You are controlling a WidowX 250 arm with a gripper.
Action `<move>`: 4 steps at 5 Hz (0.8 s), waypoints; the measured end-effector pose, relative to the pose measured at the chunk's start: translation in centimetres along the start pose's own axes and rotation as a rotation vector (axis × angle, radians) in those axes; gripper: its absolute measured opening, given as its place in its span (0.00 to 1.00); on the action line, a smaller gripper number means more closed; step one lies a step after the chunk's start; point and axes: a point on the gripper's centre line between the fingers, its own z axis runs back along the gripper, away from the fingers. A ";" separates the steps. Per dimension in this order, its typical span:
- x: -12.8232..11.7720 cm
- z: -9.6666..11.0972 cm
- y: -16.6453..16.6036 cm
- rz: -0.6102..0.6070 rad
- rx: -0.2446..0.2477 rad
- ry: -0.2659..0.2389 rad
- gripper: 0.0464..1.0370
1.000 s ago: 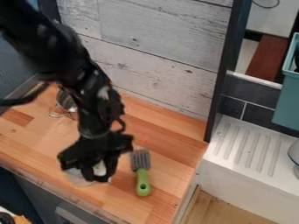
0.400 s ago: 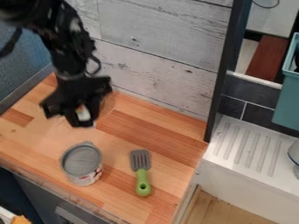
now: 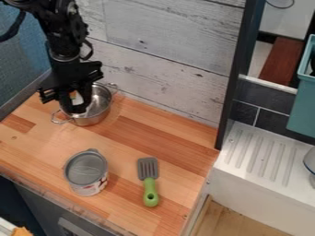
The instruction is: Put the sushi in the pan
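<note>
Below the desk, at the near left of the view, is a dark unit with a pale handle. An orange item is partly in view near it.

On the desk, toward the right edge, lies the spatula. Its green grip points toward the near edge, its slotted grey head toward the far edge. The can stands upright to the left of the spatula, apart from it and close to the near edge. It has a grey top and a pale, printed side.

Beyond the right edge is the white sink unit with a ribbed drainer. Part of a bowl shows at its right.

The pan is at the far left corner of the desk. It is metal, sits upright and has two loop handles, one toward the near edge, one toward the wall. The hand points down over the left part of the pan. Its fingers are slightly apart and closed on the sushi, a small whitish piece held between them. Contact between sushi and pan cannot be determined.

Behind the far edge is the pale board wall, bounded at right by a dark post. A teal bin is above the sink unit.
</note>
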 end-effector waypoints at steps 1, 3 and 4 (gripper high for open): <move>1.7 -1.8 -0.9 0.020 0.031 0.004 0.38; 3.7 -5.1 -2.8 0.027 0.065 0.000 0.38; 3.7 -6.7 -3.3 0.018 0.082 0.000 0.38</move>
